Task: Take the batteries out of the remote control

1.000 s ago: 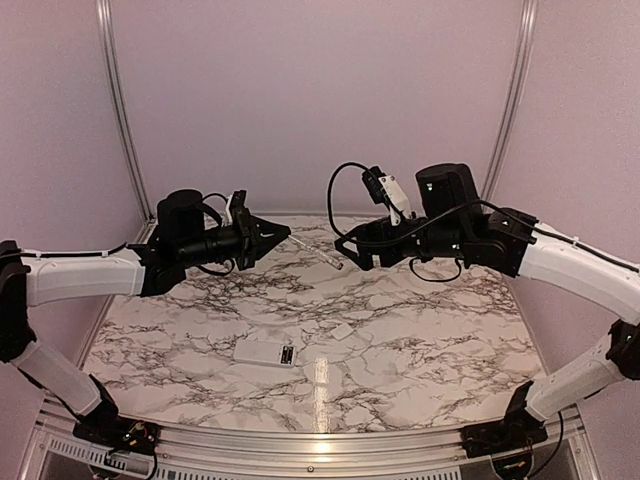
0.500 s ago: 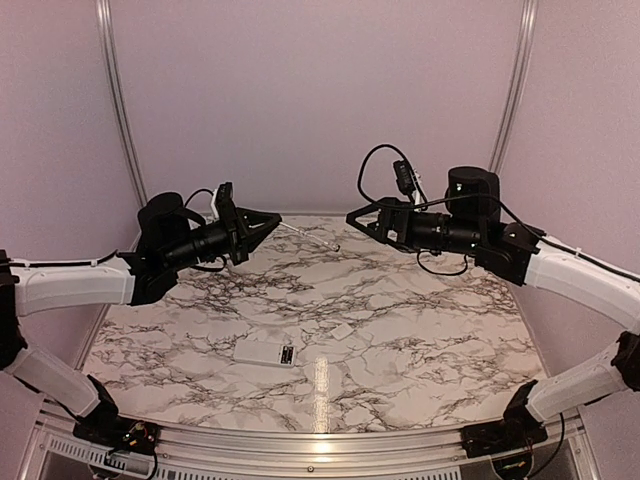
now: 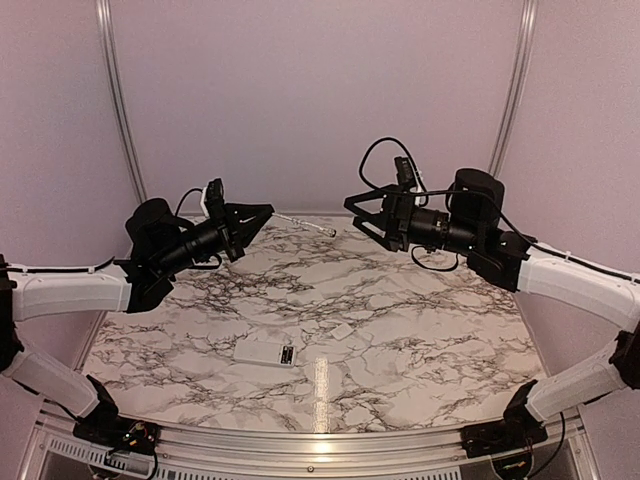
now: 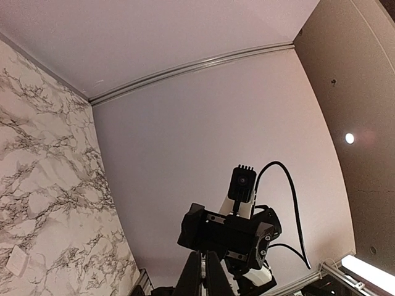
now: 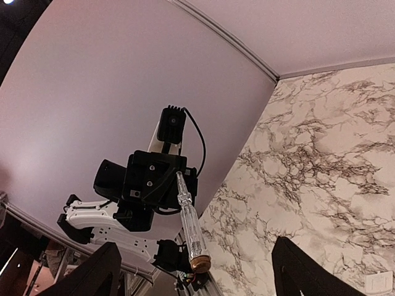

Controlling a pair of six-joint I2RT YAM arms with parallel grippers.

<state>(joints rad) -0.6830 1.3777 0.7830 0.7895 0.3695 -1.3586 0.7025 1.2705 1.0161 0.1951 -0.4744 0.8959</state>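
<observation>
The remote control (image 3: 264, 352) lies flat on the marble table near the front, its dark recess (image 3: 287, 355) at its right end. The batteries are too small to make out. My left gripper (image 3: 268, 211) hangs high over the back left, shut on a thin pale rod (image 3: 303, 222) that points right. In the right wrist view the rod (image 5: 192, 229) sticks out of the left gripper towards the camera. My right gripper (image 3: 355, 213) faces it from the right, open, its fingers (image 5: 106, 271) wide apart and just short of the rod's tip. The left fingers (image 4: 196, 279) are pressed together.
A small white squarish cover piece (image 3: 342, 331) lies on the table (image 3: 430, 330) right of the remote. Plain walls with metal rails (image 3: 118, 110) close in the back and sides. Both arms are raised well above the tabletop.
Both grippers rose. The left one pulled back to the left with the rod, now level. The right one swung up and turned to face the rod's tip.
</observation>
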